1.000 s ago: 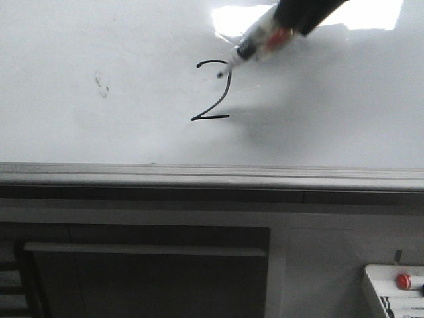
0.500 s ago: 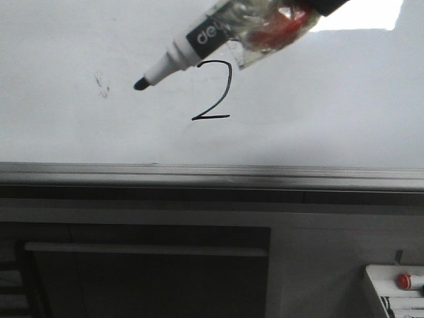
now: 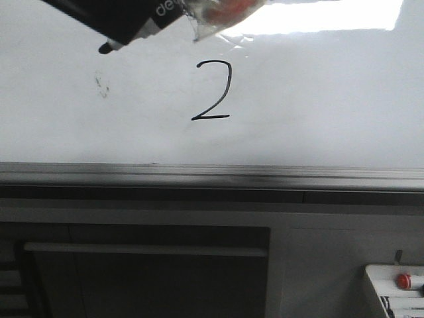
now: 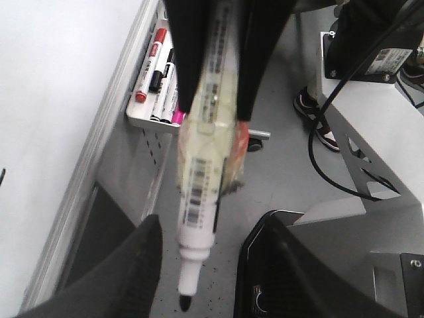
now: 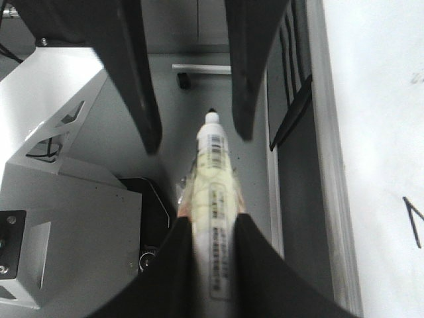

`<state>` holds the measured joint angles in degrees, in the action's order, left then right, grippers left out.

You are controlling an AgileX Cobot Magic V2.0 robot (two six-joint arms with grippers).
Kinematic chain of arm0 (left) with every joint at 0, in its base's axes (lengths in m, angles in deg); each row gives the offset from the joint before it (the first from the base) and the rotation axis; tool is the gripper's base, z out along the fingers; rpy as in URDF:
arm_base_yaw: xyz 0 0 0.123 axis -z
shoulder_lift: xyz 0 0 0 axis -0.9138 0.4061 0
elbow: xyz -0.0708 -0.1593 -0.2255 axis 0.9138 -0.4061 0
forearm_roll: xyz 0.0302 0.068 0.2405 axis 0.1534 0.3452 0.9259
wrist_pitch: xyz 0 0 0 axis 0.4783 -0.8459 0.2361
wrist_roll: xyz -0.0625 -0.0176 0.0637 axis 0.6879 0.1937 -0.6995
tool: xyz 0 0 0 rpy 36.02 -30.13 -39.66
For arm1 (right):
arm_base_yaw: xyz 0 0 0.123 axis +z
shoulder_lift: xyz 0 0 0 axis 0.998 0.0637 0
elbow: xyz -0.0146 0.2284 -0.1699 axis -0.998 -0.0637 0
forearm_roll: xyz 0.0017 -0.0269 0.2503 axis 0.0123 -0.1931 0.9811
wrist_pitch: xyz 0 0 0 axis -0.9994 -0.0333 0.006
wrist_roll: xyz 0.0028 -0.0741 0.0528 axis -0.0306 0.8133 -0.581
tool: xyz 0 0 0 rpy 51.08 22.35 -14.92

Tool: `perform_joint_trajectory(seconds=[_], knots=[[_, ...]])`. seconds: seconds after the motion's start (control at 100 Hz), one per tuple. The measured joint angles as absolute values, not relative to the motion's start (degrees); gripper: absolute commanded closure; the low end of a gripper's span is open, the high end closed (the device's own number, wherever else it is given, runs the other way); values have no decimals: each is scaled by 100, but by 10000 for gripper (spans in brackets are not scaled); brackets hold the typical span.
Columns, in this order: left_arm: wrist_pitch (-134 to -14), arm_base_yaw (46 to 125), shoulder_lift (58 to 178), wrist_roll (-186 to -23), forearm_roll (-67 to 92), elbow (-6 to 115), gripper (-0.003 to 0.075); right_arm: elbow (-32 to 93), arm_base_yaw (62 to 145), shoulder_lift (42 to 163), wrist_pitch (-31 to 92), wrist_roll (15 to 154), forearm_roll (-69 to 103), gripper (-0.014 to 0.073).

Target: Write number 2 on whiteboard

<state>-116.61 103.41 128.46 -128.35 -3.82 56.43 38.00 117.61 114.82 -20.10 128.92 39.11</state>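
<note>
On the glossy whiteboard [image 3: 318, 99] the number 2 [image 3: 213, 91] sits complete at upper centre, and we fear the bare-tipped marker [image 5: 213, 159], clamped in the right tool [image 5: 212, 222] between the left tool's [image 4: 209, 228] spread fingers, could smudge it.

Left gripper [image 4: 209, 265] with matte black tapered fingers [image 4: 132, 275], right gripper [image 5: 211, 255] likewise black, smooth curved fingers [image 5: 169, 278]

marker [image 3: 132, 23]: barrel cut by top edge | number 2 [image 5: 412, 222]: wholly in view
</note>
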Motion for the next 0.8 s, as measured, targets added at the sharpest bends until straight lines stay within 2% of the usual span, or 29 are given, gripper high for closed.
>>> perform_joint_trajectory(seconds=[0.45, 0.52, 0.71, 0.8], knots=[[-11569, 10435, 13289, -12835, -263, 5895, 422, 3800, 11761, 11482, -1910, 12892, 3911, 599], [-11569, 10435, 13289, -12835, -251, 5895, 461, 3800, 11761, 11482, -1910, 12892, 3922, 599], [-11569, 10435, 13289, -12835, -251, 5895, 647, 3800, 11761, 11482, -1897, 12892, 3941, 599], [-11583, 10435, 13289, -12835, -251, 5895, 709, 3800, 11761, 11482, -1874, 12892, 3941, 599]])
